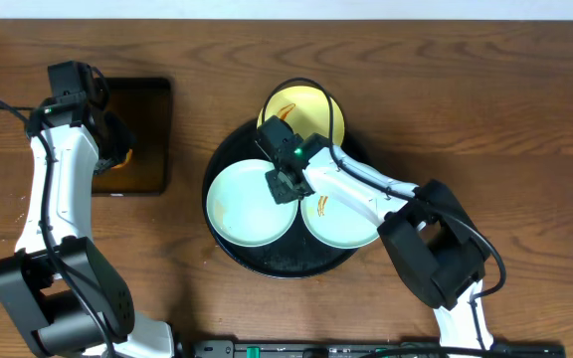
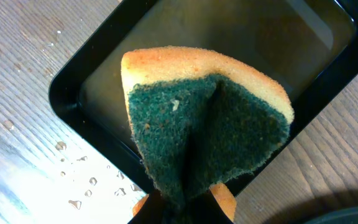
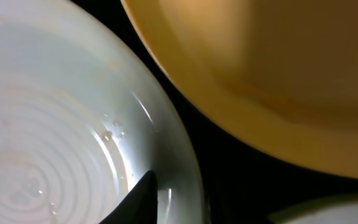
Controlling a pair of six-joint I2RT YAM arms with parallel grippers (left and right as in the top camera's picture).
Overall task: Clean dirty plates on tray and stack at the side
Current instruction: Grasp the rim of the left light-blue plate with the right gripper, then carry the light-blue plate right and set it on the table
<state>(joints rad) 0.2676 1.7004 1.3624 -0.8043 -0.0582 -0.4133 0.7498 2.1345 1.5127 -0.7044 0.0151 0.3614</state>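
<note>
The left claw [image 2: 182, 210] pinched a sponge [image 2: 210, 130] above the small tray [image 2: 64, 93]. The right claw [image 1: 285, 185] met the rim of the left plate [image 1: 242, 204], and I couldn't tell its grip. Plates crowded the round tray [image 1: 277, 265].

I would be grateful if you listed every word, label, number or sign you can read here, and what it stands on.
No text can be read in any view.
The plates, round tray, sponge and small tray carry no print.
The dark strip at the table's bottom edge has green marks, too small to read.
</note>
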